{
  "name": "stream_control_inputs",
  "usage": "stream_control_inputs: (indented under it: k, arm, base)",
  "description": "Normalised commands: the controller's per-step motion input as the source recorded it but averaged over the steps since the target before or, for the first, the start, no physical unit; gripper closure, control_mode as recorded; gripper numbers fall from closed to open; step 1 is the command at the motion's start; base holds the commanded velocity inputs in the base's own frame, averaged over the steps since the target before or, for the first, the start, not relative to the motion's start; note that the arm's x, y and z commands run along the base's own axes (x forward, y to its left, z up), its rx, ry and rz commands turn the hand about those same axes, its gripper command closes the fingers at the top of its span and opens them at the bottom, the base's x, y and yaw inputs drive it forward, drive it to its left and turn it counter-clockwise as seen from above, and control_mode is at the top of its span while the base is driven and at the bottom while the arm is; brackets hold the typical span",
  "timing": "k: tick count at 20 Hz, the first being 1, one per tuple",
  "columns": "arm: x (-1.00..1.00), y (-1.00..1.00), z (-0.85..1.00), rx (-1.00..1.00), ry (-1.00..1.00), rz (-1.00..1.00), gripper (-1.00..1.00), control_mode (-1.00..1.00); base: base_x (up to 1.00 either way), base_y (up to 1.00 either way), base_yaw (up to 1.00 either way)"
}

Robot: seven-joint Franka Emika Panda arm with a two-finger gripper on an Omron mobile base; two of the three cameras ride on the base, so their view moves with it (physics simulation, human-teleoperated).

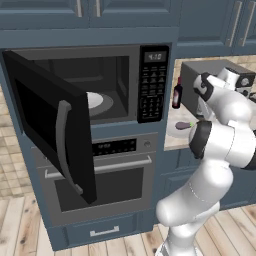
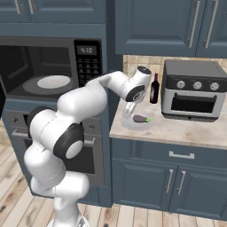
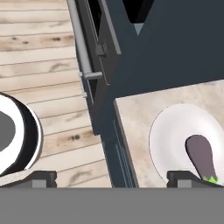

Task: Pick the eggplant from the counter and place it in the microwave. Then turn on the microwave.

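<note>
- We've got the eggplant (image 2: 140, 118) lying on its side on a white plate (image 2: 133, 124), and we see it just below the tool (image 2: 129, 113), slightly off to the toaster-oven side.
- In the hand view the eggplant (image 3: 201, 158) sits near the right fingertip (image 3: 186, 177), green stem cap toward the lens, while the other tip hangs out past the table edge over the wooden floor (image 3: 39, 52).
- Our tool stands wide, both fingers far apart, nothing between them, and we see no contact with the eggplant.
- The plate rests at the end of the table (image 2: 186, 131) nearest the microwave, right under the tool.
- Behind the tool, against the wall, we spot a dark red bottle (image 2: 154, 88) standing upright.
- Beyond the eggplant from the tool, a grey toaster oven (image 2: 191, 91) sits on the same table, well apart from the plate.
- On the tool's other side, the microwave (image 1: 100, 82) has its door (image 1: 52, 125) swung wide, white plate on a grey turntable (image 2: 54, 82) showing inside.
- Under the microwave we see the steel wall oven (image 1: 100, 175), door shut.
- From the left base view, the arm covers much of the plate; nearly the whole eggplant (image 1: 184, 125) shows beside it.
</note>
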Motion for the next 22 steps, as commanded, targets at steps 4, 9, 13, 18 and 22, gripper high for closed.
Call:
stream_control_inputs:
  k: [4,9,13,18,22]
  arm:
    - [0.1,-0.07,-0.13,0.0,-0.03,0.03,-1.0,-1.0]
    - [0.14,-0.07,-0.09,0.0,-0.03,0.03,-1.0,-1.0]
    - [0.2,-0.07,-0.12,0.0,-0.03,0.02,-1.0,-1.0]
    - [0.21,-0.06,-0.14,0.0,-0.03,0.02,-1.0,-1.0]
    - [0.19,-0.07,-0.13,0.0,-0.04,0.03,-1.0,-1.0]
  base:
    - [0.0,0.0,0.0]
    - [0.0,0.0,0.0]
    - [0.0,0.0,0.0]
    - [0.0,0.0,0.0]
    - [0.0,0.0,0.0]
